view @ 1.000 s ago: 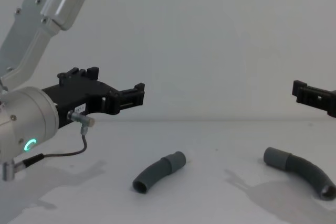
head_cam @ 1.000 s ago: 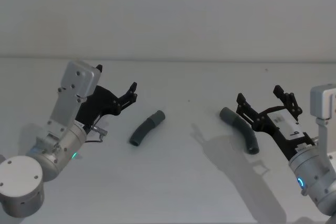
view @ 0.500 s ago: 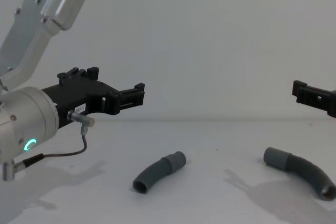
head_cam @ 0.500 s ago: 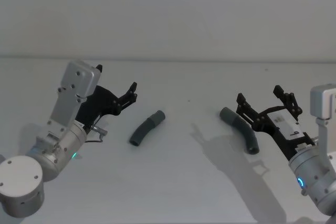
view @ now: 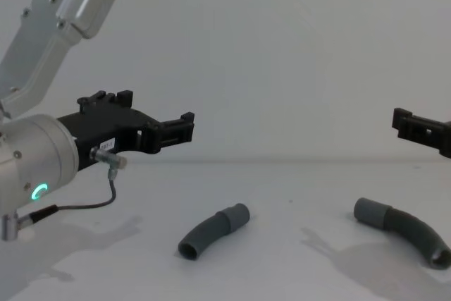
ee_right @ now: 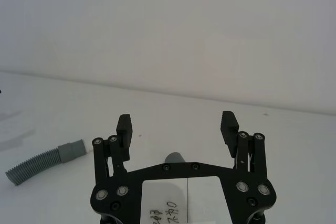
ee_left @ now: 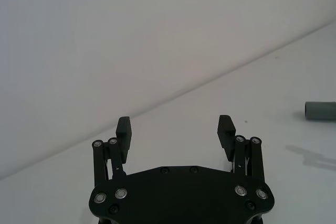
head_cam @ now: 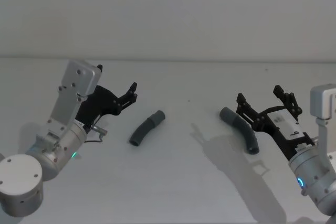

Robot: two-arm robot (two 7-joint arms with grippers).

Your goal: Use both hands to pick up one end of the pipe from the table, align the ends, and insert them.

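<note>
White table [view: 282, 276], 2 curved ribbed hoses [view: 210, 232] [view: 407, 226]

free: open table [head_cam: 184, 177] between left hose piece [head_cam: 147, 128] and right hose piece [head_cam: 247, 132] | obstacle: wall [head_cam: 168, 14] behind

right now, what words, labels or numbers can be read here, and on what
White label on the black right gripper: handwritten marks, too blurred to read.
Small white label on the black left gripper: too small to read.
Dark grey ribbed left hose piece, right hose piece, white table: none.
</note>
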